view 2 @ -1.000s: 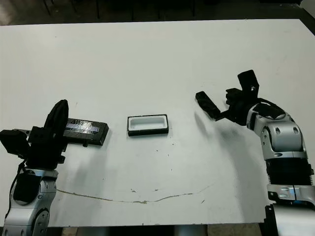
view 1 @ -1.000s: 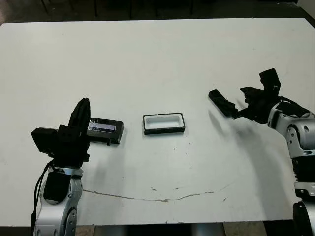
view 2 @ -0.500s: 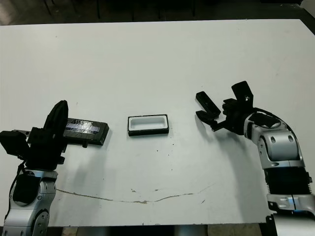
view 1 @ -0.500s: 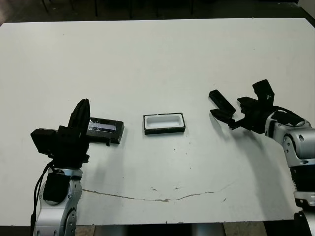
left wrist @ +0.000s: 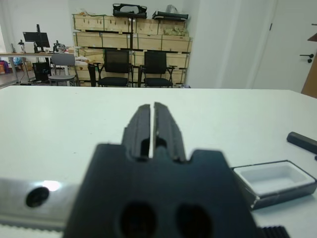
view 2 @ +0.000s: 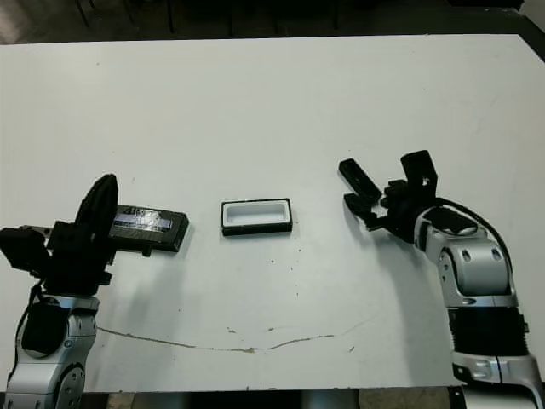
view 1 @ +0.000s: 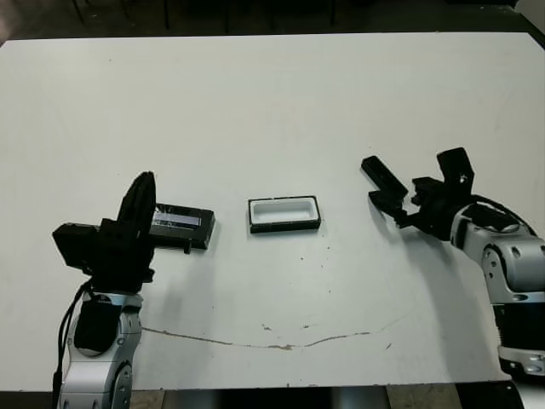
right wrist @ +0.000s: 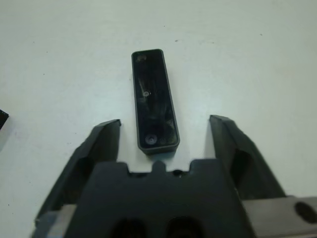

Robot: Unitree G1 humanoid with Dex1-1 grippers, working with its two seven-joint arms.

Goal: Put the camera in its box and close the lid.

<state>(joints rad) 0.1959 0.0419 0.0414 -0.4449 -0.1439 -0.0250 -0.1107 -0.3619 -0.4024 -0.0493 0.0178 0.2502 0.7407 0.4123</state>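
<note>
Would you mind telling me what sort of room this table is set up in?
Probably an office or lab workroom: beyond the white table stand black office chairs, stacked wooden drawer units and a desk with a monitor.

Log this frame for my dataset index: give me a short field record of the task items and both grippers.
camera: flat on the table, right of the box, between the open right gripper's fingers, not gripped
box: open, white lining bare, table centre
lid: off the box, lying to its left
left gripper: shut, empty, beside the lid
right gripper: open, at the camera
</note>
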